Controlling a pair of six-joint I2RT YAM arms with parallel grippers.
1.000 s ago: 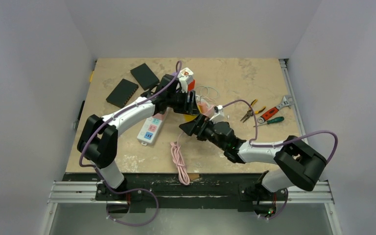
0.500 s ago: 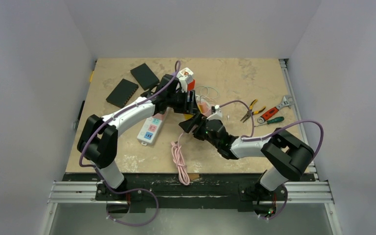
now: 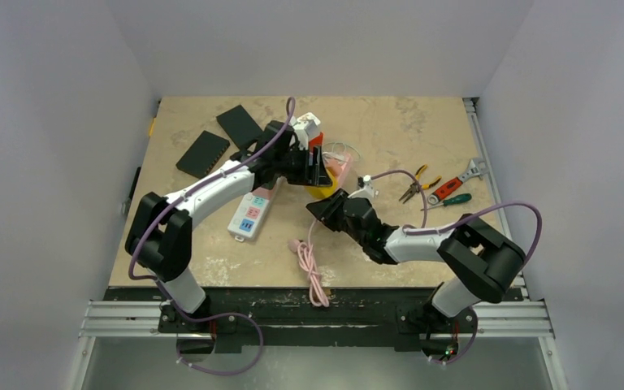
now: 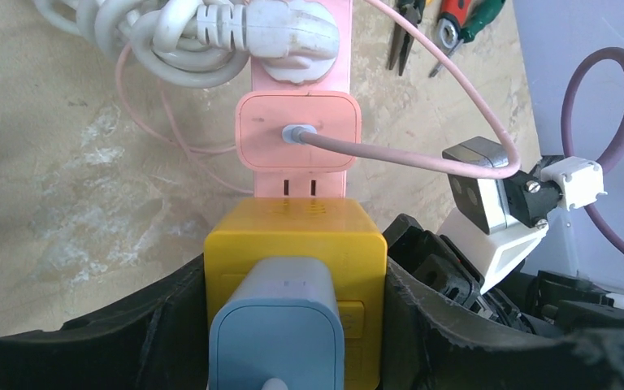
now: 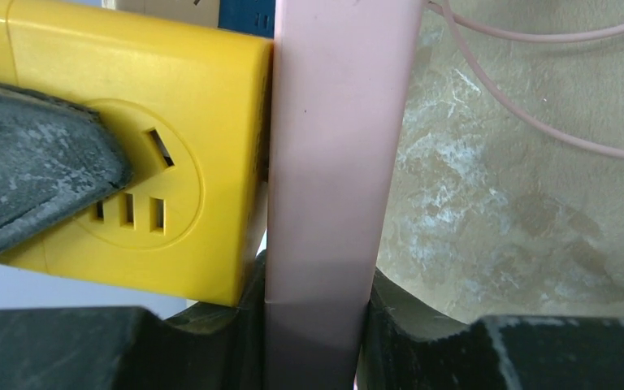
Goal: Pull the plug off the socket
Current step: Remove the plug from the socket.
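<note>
The bracing grip before the pull is judged to be the step in hand, since the seating is not seen to be broken. The table is left bare beyond the pink power strip, which serves as the socket and is found near the table's middle. The strip is pinched across its thickness by the right gripper, whose fingers are pressed against both of its faces. The yellow cube adapter, taken here as the plug, is seen flush against the strip's face turned toward the left arm, with no gap that can be made out. It is clamped on two sides by the left gripper. A blue-grey charger is plugged into the cube's side turned away from the strip.

A straight pull of the cube off the strip's face is called for next, with the strip held fast. A tilted pull, it is judged, could bind the pins.

On the cube's side of the strip, a white power strip and two black boxes are laid well apart from it, so that path is judged open. The hand tools are kept on the strip's other side, near the table's right edge. A pink cable is trailed from the strip toward the near edge and could be dragged
</note>
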